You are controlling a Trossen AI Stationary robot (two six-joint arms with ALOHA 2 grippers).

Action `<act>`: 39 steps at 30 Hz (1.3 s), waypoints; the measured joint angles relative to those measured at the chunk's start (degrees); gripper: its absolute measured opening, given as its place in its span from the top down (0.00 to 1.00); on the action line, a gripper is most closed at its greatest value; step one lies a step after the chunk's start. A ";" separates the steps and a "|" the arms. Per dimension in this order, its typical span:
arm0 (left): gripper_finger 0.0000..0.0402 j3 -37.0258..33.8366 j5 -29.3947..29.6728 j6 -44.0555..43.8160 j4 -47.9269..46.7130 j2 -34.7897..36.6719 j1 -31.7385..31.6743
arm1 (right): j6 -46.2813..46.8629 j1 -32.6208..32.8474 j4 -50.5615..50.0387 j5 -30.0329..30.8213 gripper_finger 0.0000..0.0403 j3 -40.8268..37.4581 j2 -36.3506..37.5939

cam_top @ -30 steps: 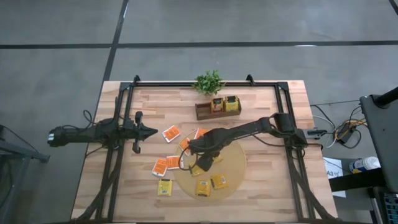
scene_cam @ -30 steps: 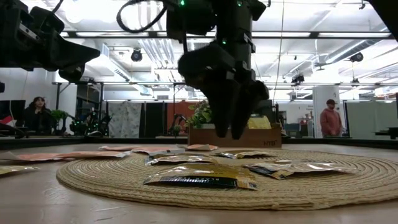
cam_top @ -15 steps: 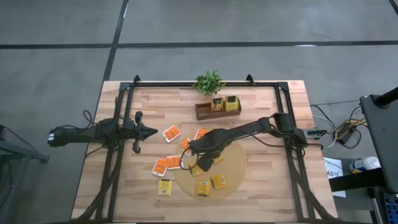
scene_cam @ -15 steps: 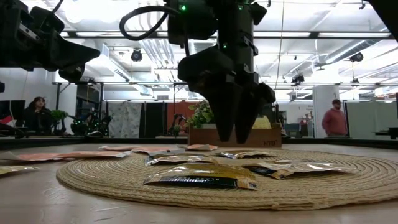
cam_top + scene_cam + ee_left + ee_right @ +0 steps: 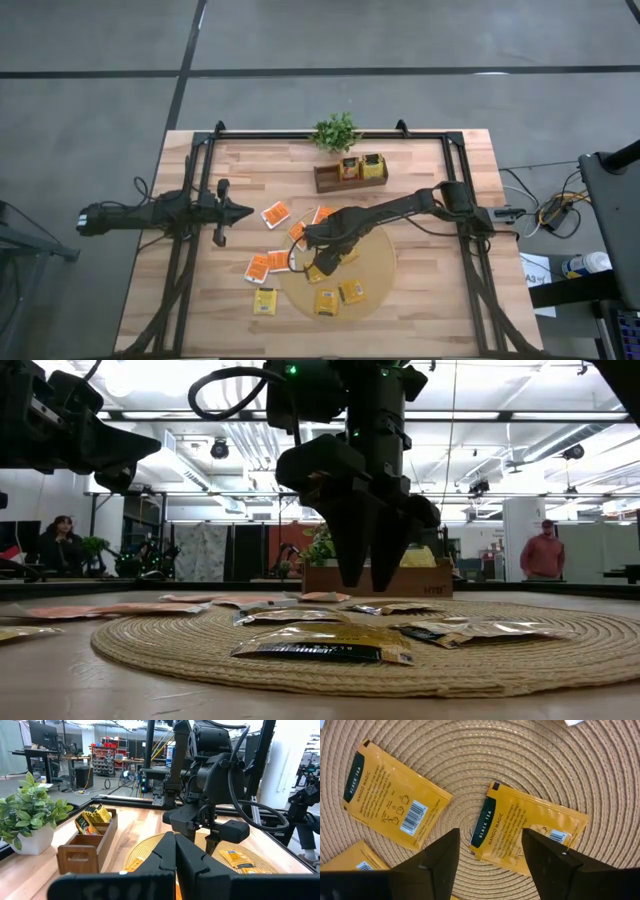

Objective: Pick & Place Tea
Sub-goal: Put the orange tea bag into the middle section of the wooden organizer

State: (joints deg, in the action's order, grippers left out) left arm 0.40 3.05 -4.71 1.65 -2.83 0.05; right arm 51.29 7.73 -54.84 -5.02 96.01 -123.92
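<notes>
The right gripper (image 5: 490, 855) hangs fingers apart over a yellow mango black-tea packet (image 5: 532, 834) on the woven mat (image 5: 378, 262) (left gripper (image 5: 245, 211) waits closed, well apart). Next, I'd say: descend, pinch.

Bench: you have a pale wooden bench (image 5: 420, 300) with a dark frame along its edges.
Mat: a round woven mat (image 5: 375, 265) lies near the front middle.
Box: a wooden box (image 5: 335, 180) stands at the back, just in front of the plant (image 5: 336, 131).
Tea packets on bare wood: orange ones (image 5: 275, 213) left of the mat, one yellow (image 5: 264, 301) at the front left.
</notes>
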 joint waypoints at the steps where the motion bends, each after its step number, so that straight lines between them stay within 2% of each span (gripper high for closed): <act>1: 1.00 0.00 0.00 0.00 0.00 0.00 0.00 | 0.40 0.00 0.04 0.00 0.48 -0.01 0.00; 11: 1.00 0.02 0.00 0.00 0.00 0.00 -0.04 | 0.53 -0.14 1.16 -1.92 0.48 0.22 -2.71; 28: 1.00 0.00 0.00 0.00 -0.02 0.00 -0.02 | 0.76 -0.50 -0.66 0.49 0.48 0.20 -2.19; 33: 1.00 0.02 0.00 0.00 -0.02 0.00 -0.02 | -0.15 -0.50 -0.83 0.88 0.55 -0.05 -2.54; 39: 1.00 0.01 0.00 0.00 -0.02 0.00 0.02 | -1.17 -0.50 -0.84 1.36 0.71 -0.37 -2.54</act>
State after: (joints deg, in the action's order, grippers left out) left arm 0.42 3.05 -4.71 1.63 -2.83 0.08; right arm 50.12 7.22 -55.68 -3.66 95.63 -126.45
